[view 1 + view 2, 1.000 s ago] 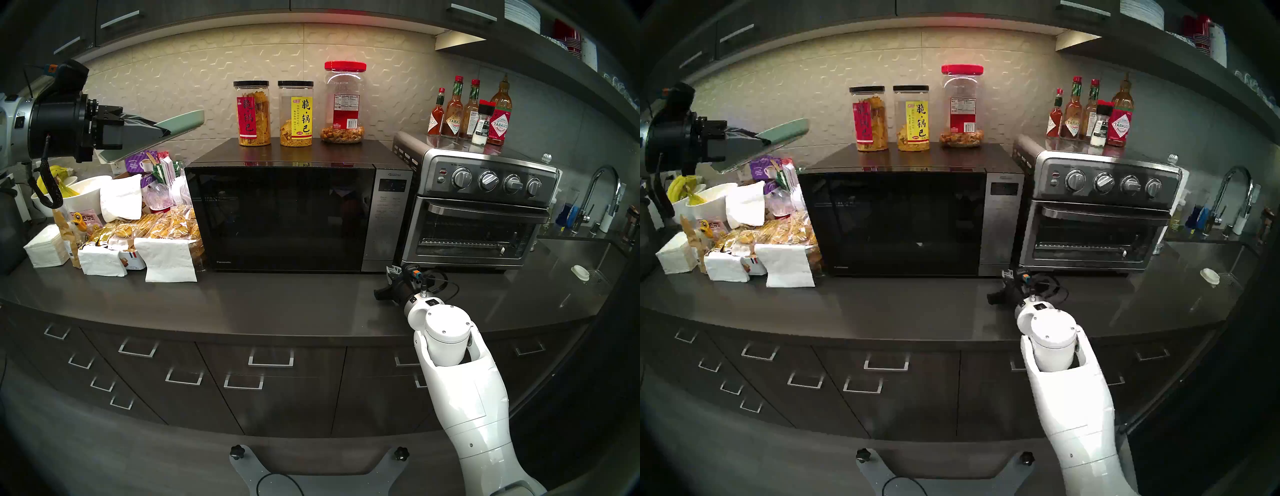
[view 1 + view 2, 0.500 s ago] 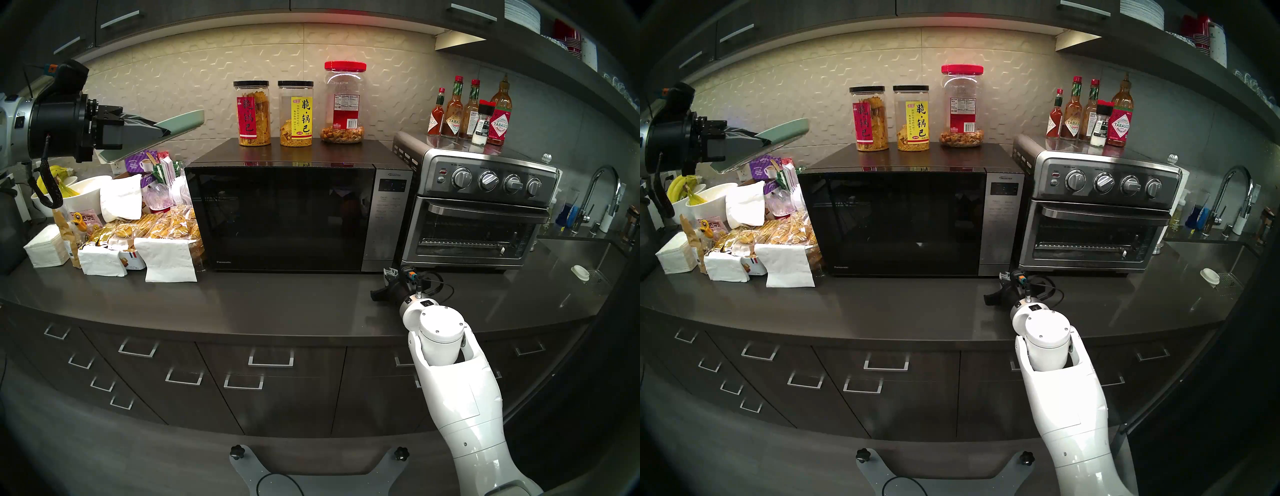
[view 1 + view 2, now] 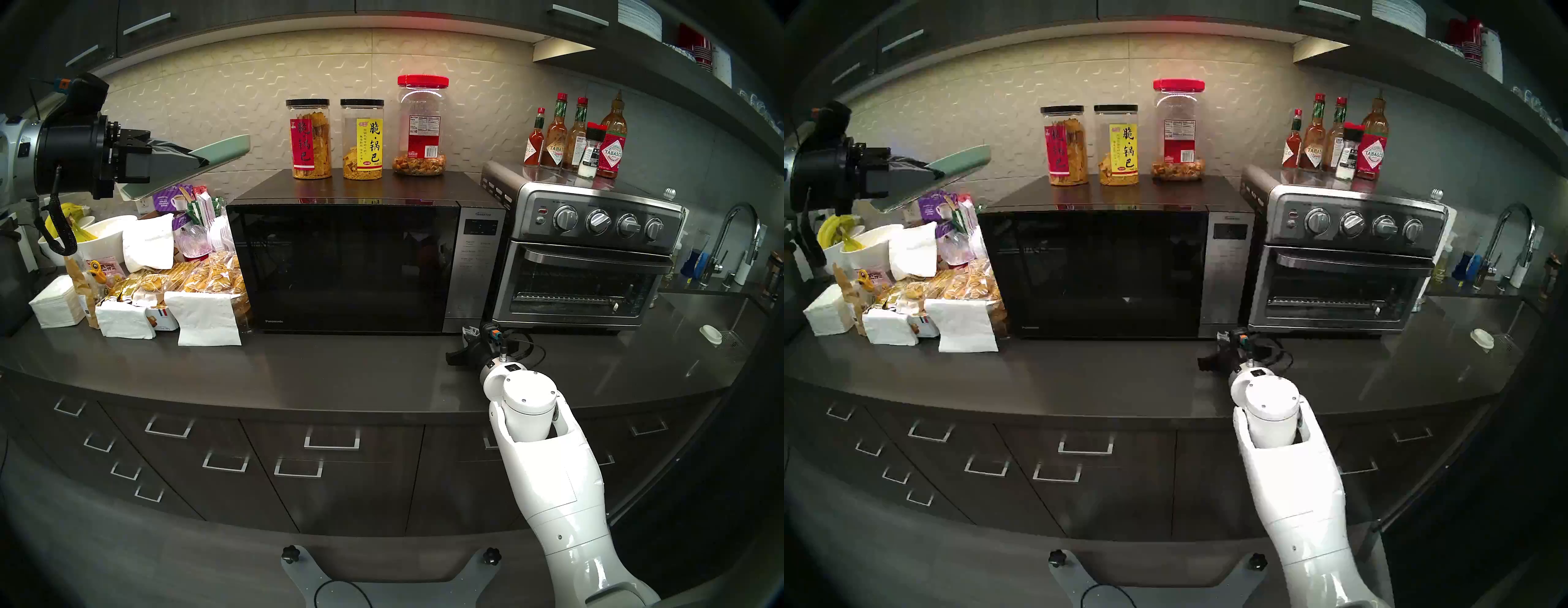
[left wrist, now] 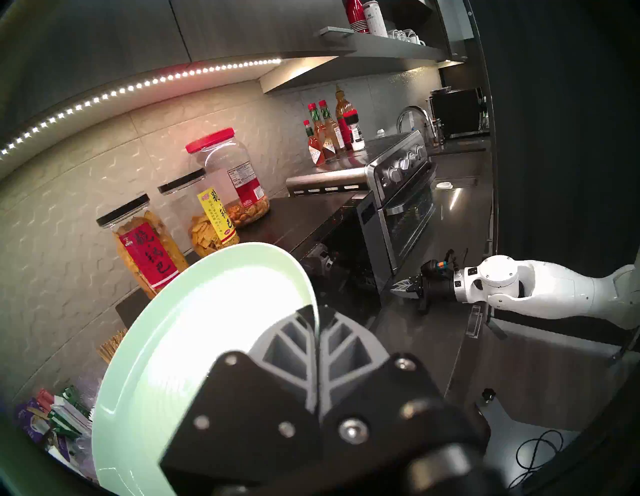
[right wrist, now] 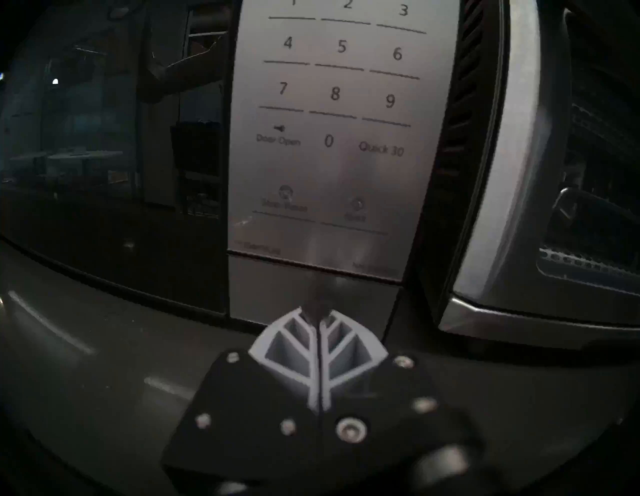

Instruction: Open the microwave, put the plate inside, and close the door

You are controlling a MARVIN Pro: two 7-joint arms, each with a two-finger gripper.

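Left claw (image 3: 199, 163) grips tilted plate (image 3: 225, 149) edgewise.

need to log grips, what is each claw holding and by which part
Left claw grips the mint-green plate by its rim, pinched between the fingers. Right claw is shut on nothing.

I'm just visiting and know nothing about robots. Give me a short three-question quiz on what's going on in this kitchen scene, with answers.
1. True or false: the microwave door is already open.
2. What does the left hand hold? A) a jar B) the mint-green plate C) nothing
3. Fill in: the shut right hand points at the microwave's silver ______, near a key marked "Door Open".

Key: 1. False, it is closed. 2. B, gripped by its rim, raised left of the microwave. 3. Control panel.
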